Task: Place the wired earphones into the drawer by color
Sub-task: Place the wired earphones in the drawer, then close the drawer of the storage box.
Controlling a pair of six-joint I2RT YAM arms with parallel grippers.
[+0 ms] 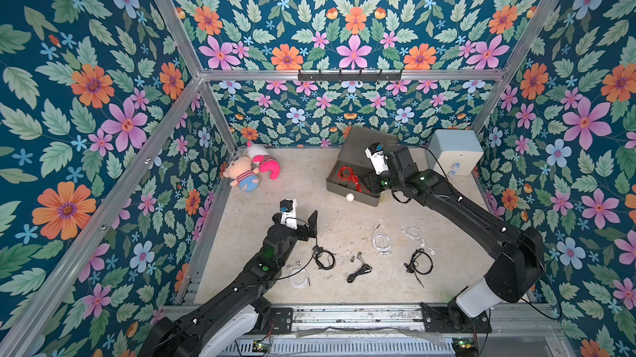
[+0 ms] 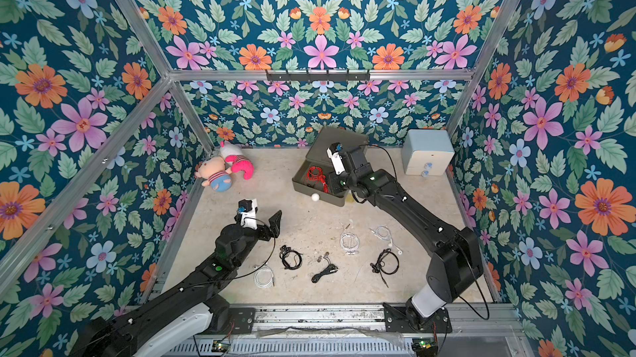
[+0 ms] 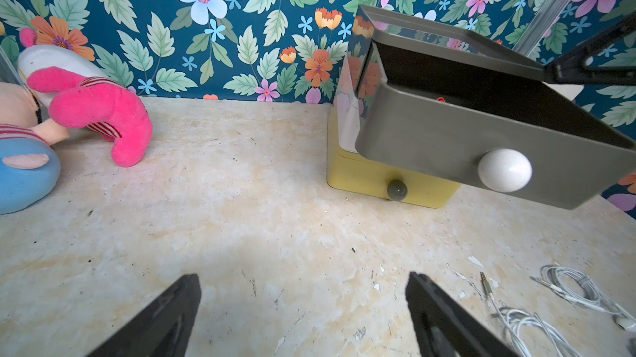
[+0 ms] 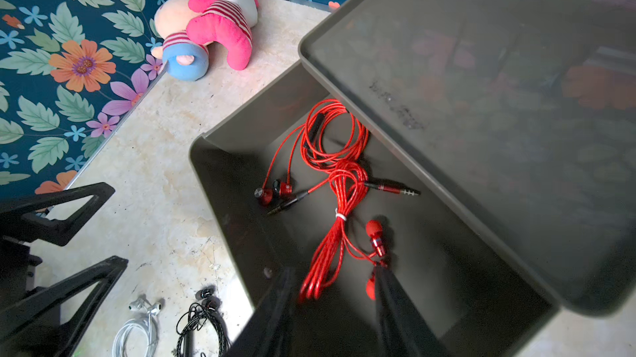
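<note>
R gripper point(image 4: 334, 269): jaws apart inside pulled-out grey top tier of drawer point(image 4: 234, 179); two red earphones point(image 4: 339, 172) lie on its floor. L gripper point(image 3: 303, 276) gapes wide above table point(image 1: 344, 207). White earphones point(image 1: 381, 242) & black earphones point(image 1: 419, 262) lie on the table.

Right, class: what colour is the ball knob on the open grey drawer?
White; the knob shows best in the left wrist view.

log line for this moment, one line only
right gripper: open over grey top drawer | red earphones: two, inside it | left gripper: open, empty | table: white earphones three, black earphones three
</note>
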